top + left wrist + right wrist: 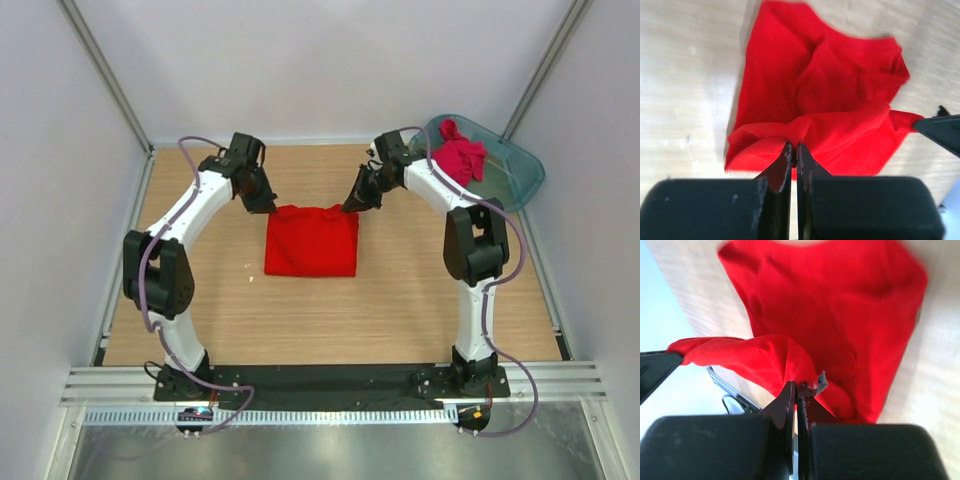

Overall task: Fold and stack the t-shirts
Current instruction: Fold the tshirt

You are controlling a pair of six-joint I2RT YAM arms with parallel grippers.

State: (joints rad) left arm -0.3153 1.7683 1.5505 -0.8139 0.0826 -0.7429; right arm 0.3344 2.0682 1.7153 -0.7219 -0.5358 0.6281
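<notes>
Your left arm (185,215) arcs up the left side of the table (400,310), with bare wood between it and the left rail. The left gripper (268,205) is at the far-left corner of the red t-shirt (312,242). In the left wrist view its fingers (785,160) are pinched almost together, with a tuck of red cloth clamped at the tips. A small pale speck (250,268) lies on the wood just left of the shirt's near-left corner.

The red t-shirt is mid-table, folded to a rough square. Its near edge is flat and straight, while its far edge is bunched and lifted between the two grippers. Both wrist views show that far hem pulled into a raised band from one gripper to the other.

There is open wood on the left, the right and the near side of the shirt. The widest strip lies between the near edge and the arm bases.

The right gripper (352,205) is at the far-right corner of the shirt. Its fingers (786,400) are squeezed together on a fold of red cloth, and something small and grey shows at the tips.

The right arm (470,245) stands well right of the shirt. Behind its forearm, at the far-right corner, sits the teal tub (525,175). The crimson-pink t-shirt (460,155) is crumpled inside it, well apart from the red one. The tub's rim is close to the right wall, so there is little room there.
</notes>
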